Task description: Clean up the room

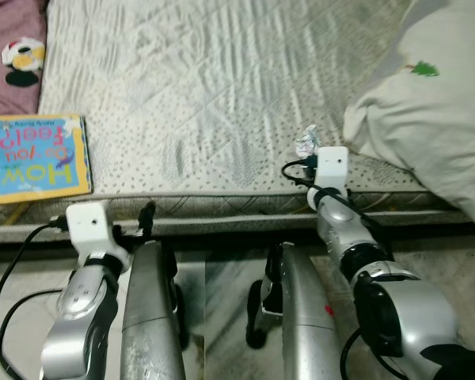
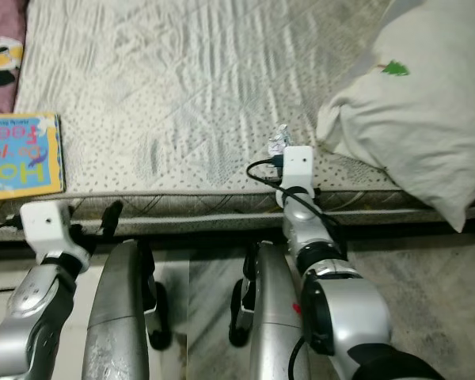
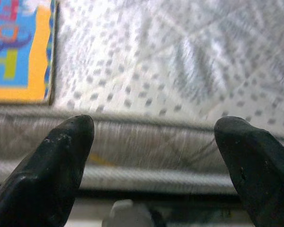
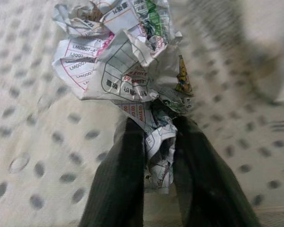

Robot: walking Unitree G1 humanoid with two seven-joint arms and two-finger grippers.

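Pale quilted bed ahead, dotted near its front edge, mattress side running straight across below. Big cream pillow slumped at right, bright picture book lying flat at left, a maroon cloth tucked into the far left corner.

Right gripper out over the bed edge, fingers pinched tight on the lower tail of a crumpled paper wad, just beside the pillow. Looks like the pick-up step of the tidying, grasp made, wad not yet clearly off the sheet. Next, probably: lift straight up, carry to a bin; thin hold on loose paper, so could slip.

Left gripper low by the mattress side near the book, fingers spread wide, holding nothing.
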